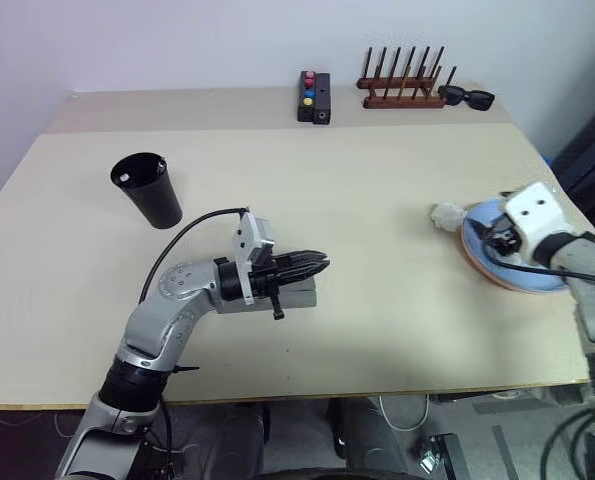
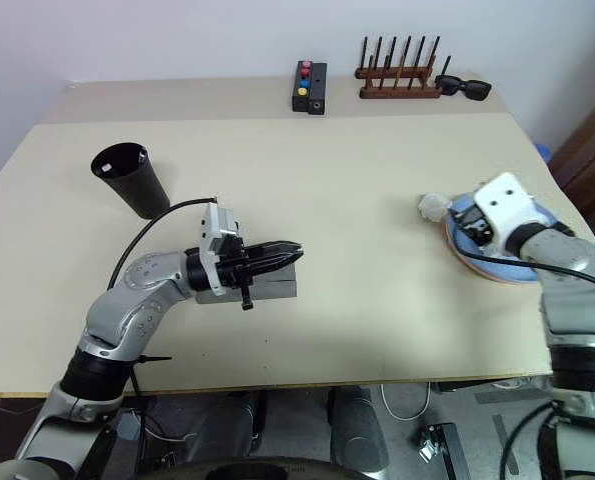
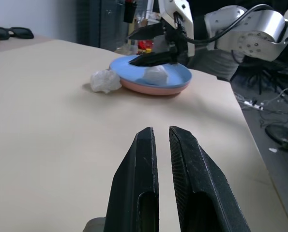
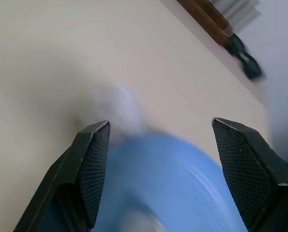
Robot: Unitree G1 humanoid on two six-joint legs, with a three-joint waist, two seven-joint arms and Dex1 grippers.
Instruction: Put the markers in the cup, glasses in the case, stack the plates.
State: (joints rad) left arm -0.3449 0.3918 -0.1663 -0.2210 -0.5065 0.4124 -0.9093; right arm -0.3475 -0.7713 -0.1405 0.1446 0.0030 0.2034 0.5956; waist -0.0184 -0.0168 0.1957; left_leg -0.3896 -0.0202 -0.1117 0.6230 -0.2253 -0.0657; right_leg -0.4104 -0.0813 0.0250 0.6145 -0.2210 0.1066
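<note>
The light blue plate (image 3: 183,74) lies on the pink plate (image 3: 153,90) at the table's right side. My right gripper (image 3: 134,48) hovers open just above them, its fingers (image 4: 93,159) wide apart and empty. A white crumpled lump (image 3: 156,76) sits on the blue plate beneath it. The black cup (image 1: 147,190) stands upright at the left. My left gripper (image 1: 314,267) is shut and level, just over the grey case (image 1: 302,296), which is closed. The markers are hidden.
A second white crumpled lump (image 1: 445,215) lies on the table against the plates' left edge. At the back stand a wooden peg rack (image 1: 402,88), black sunglasses (image 1: 467,97) and a black box with coloured buttons (image 1: 314,97). The table's right edge runs close past the plates.
</note>
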